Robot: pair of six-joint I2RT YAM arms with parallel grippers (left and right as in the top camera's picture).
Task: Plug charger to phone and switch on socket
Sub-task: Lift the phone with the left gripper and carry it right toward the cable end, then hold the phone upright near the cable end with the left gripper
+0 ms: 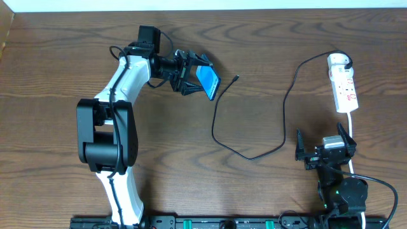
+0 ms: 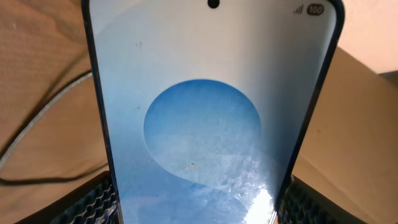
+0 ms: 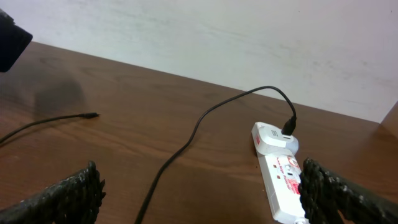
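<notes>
Two arms at the table [image 1: 76, 51], and only one has anything in hand. The left gripper [image 1: 198, 75] is clamped on the phone [image 1: 208, 82], holding it tilted toward the back of the table with the cyan screen showing to the overhead camera. On the left wrist camera the phone fills the view, lit blue and white, with a textured finger pad [image 2: 99, 199] pressed against each long edge. The charger [image 1: 254, 154] lies loose on the wood. Its small black tip rests just right of the phone, apart from it. The cable drops in a loop toward the front, then climbs to the white plug seated in the far end of the socket [image 1: 345, 89]. That socket lies at the far right. The right gripper [image 1: 323, 143] sits in front of it, beside its white cord, fingers spread wide and holding nothing.
</notes>
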